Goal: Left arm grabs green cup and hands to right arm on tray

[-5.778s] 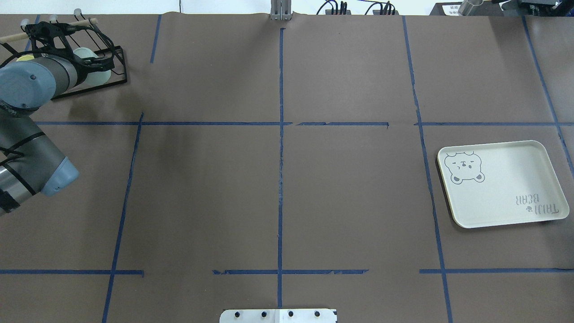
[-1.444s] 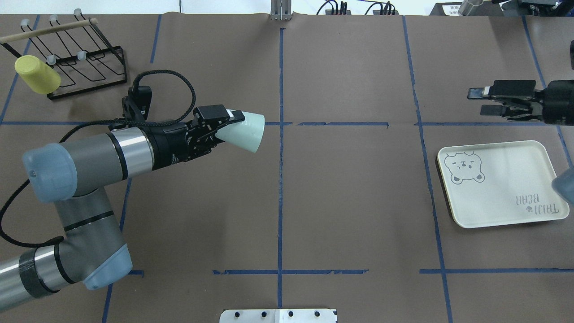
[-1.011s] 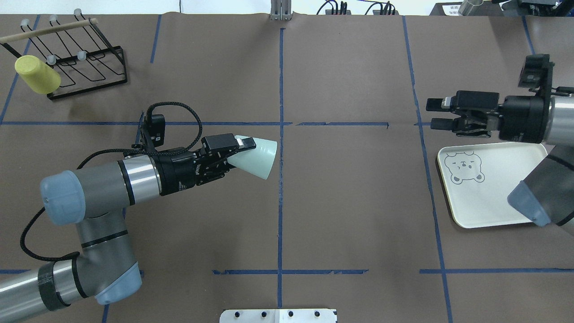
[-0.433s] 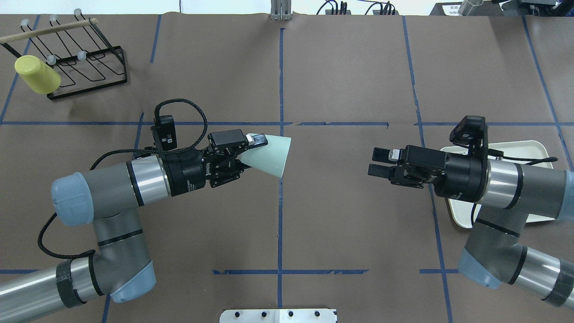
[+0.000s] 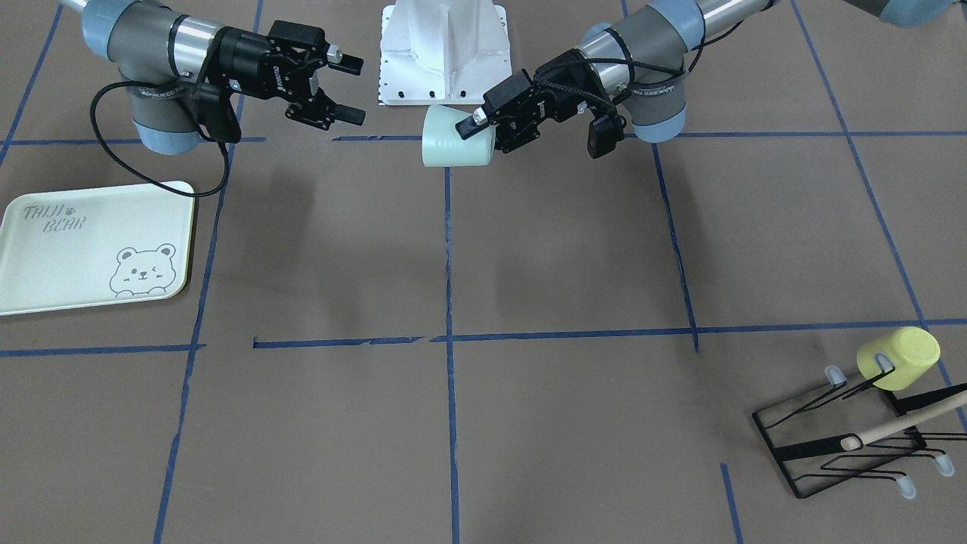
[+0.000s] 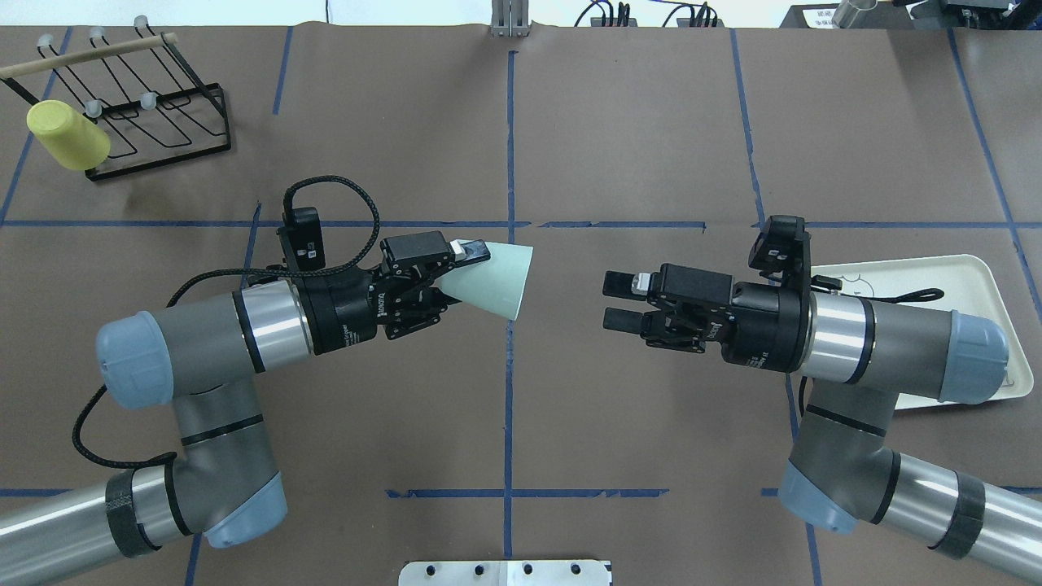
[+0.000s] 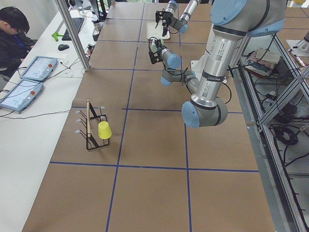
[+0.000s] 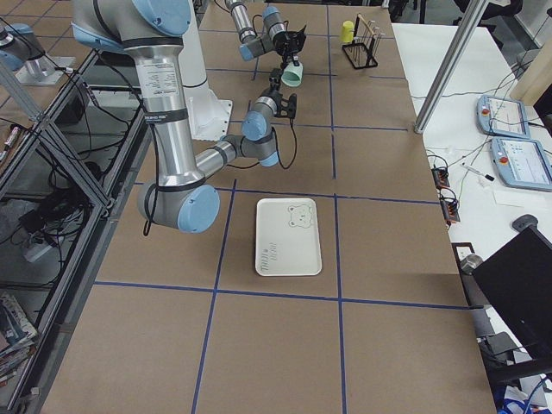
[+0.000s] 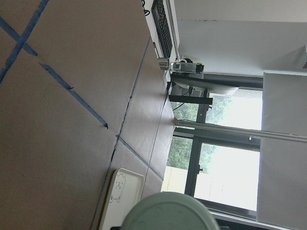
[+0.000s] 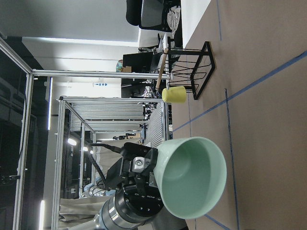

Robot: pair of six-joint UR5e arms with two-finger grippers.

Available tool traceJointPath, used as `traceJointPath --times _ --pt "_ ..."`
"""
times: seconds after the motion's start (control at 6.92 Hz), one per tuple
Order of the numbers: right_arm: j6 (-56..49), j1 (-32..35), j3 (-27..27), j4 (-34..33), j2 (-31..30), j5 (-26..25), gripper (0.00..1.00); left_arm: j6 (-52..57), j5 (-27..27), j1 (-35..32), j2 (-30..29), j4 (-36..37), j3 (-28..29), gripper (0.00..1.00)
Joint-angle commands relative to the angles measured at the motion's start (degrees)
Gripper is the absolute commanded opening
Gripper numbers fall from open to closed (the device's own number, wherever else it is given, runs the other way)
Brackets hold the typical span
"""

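Note:
My left gripper (image 6: 460, 273) is shut on the narrow base of the pale mint-green cup (image 6: 498, 278). It holds the cup on its side above the table's middle, mouth pointing right. In the front view the left gripper (image 5: 480, 125) and the cup (image 5: 453, 140) sit near the robot base. My right gripper (image 6: 609, 301) is open and empty, level with the cup and a short gap to its right; it also shows in the front view (image 5: 353, 91). The right wrist view looks into the cup's mouth (image 10: 192, 184). The bear tray (image 6: 981, 281) lies far right, partly under the right arm.
A black wire rack (image 6: 155, 106) stands at the far left corner with a yellow-green cup (image 6: 67, 136) hung on it. Blue tape lines grid the brown table. An operator (image 7: 14, 34) sits at a side desk beyond the table.
The left arm lifted the green cup off the rack and carried it to the table's middle. The right arm came in past the tray and moved left toward the cup, gripper open.

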Motion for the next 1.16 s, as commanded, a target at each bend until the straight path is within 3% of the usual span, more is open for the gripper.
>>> traceJointPath --times 0.0,1.01 --pt "0.82 -0.58 -1.14 -1.81 3.16 -2.32 1.00 -0.23 -0.08 0.00 -0.19 0.01 -0.03 0.46" --pt "1.96 -1.47 -2.12 -1.63 5.20 -4.96 1.00 -4.01 -0.26 1.66 -1.95 -0.17 -0.91 0.46"
